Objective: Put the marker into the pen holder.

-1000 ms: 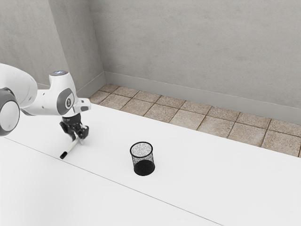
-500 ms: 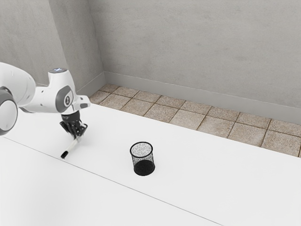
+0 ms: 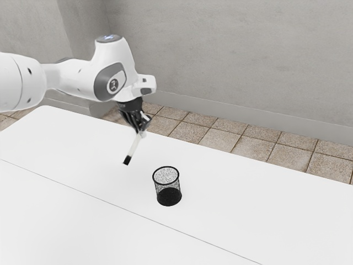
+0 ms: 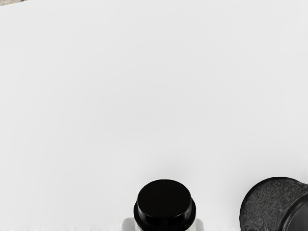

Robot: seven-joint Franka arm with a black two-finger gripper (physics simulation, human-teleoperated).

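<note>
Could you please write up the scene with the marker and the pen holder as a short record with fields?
tool: shut on the marker
marker: white with a black end; held tilted above the table, black end lowest
pen holder: black mesh, upright on the table, on the exterior view's right of the marker
task status: marker not yet in the pen holder
background: grey wall, tiled floor

Plain room: gray wall (image 3: 237, 55), floor tiles (image 3: 219, 139).

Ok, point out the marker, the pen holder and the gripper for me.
Marker (image 3: 134, 146): exterior view, on its white barrel.
Pen holder (image 3: 166, 184): exterior view, on its rim.
Gripper (image 3: 142, 132): exterior view, between its fingertips.
</note>
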